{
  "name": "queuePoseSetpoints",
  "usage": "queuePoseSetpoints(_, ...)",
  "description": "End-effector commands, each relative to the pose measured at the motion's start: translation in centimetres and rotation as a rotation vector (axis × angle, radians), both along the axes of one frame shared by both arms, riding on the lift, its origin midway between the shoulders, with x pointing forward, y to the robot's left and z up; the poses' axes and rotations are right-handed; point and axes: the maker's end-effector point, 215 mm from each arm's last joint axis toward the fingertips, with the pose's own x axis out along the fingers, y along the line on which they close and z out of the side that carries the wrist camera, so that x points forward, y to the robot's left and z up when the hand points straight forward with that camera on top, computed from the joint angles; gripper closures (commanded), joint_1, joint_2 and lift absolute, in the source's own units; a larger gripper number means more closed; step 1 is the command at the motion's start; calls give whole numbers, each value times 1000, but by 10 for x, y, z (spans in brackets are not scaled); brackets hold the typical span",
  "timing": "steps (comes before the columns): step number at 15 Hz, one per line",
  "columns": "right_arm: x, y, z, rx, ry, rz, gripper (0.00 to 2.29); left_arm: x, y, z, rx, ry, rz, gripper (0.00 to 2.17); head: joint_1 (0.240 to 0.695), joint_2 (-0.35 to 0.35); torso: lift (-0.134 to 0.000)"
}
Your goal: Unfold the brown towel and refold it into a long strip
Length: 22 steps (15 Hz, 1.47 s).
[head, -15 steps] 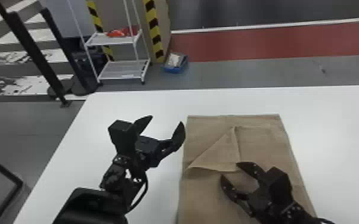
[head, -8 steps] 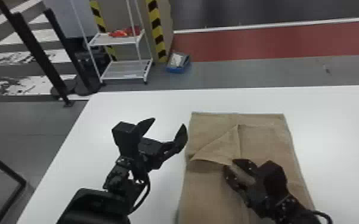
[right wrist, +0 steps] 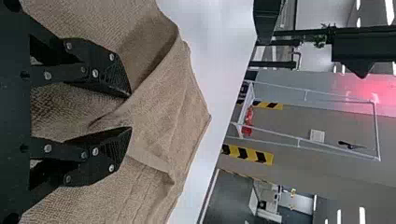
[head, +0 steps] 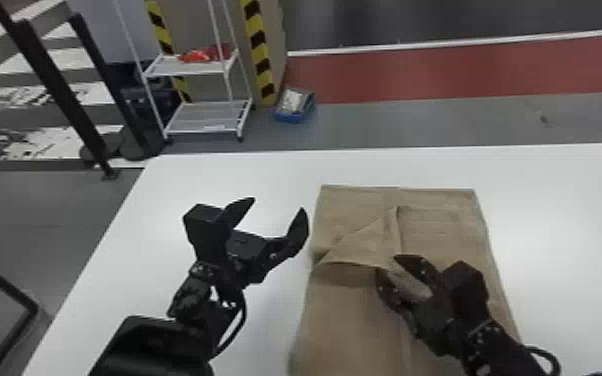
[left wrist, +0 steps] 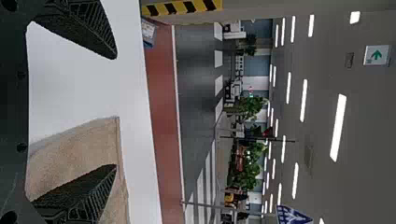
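Note:
The brown towel (head: 350, 310) lies folded on the white table, with a loose triangular flap turned over on its upper part. My right gripper (head: 390, 265) is at the flap's corner, its fingers apart with cloth between them. In the right wrist view the towel (right wrist: 161, 116) has a raised fold between the fingers of my right gripper (right wrist: 130, 112), with a gap on each side. My left gripper (head: 279, 207) stands open beside the towel's left edge. In the left wrist view the towel (left wrist: 74, 154) lies partly behind one finger of my left gripper (left wrist: 116, 112).
The white table (head: 165, 200) extends around the towel on the left, right and far sides. Beyond it on the floor stand a white rack (head: 200, 117), a blue bin (head: 294, 106) and black posts.
My right gripper has moved slightly onto the flap's corner, and its fingers now stand on both sides of some cloth. The left gripper keeps its pose; the head view has shifted slightly.

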Motion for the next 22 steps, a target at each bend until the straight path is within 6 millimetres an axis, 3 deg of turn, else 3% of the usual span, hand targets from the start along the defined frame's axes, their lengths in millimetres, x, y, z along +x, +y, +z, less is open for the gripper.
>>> queuePoseSetpoints(1, 4, 2, 2, 3, -2, 2, 478, 0, 0, -2, 0, 4, 2, 46, 695, 184, -122)
queuePoseSetpoints(7, 21, 0, 3, -6, -3, -8, 505, 2, 9, -8, 10, 14, 11, 46, 695, 189, -122)
queuePoseSetpoints(8, 21, -1, 3, -8, -3, -9, 643, 2, 9, -8, 9, 14, 11, 46, 695, 189, -122)
queuePoseSetpoints(11, 17, -1, 4, -7, 3, 6, 1433, 3, 9, -7, 9, 13, 11, 46, 695, 188, -122)
queuePoseSetpoints(14, 11, -9, 20, 20, -16, 19, 1652, 3, 10, -7, 11, 11, 14, 46, 695, 190, -122)
queuePoseSetpoints(16, 9, -41, 31, 74, -15, -2, 1652, 4, 12, -11, 19, 13, 20, 46, 695, 185, -122)
queuePoseSetpoints(19, 23, -112, 38, 121, -17, -103, 1652, 6, 4, -23, 33, 30, -1, 46, 695, 149, -122)
queuePoseSetpoints(22, 33, -181, 50, 156, -39, -226, 1652, 8, -37, -35, 38, 51, -101, 46, 695, 43, -122)
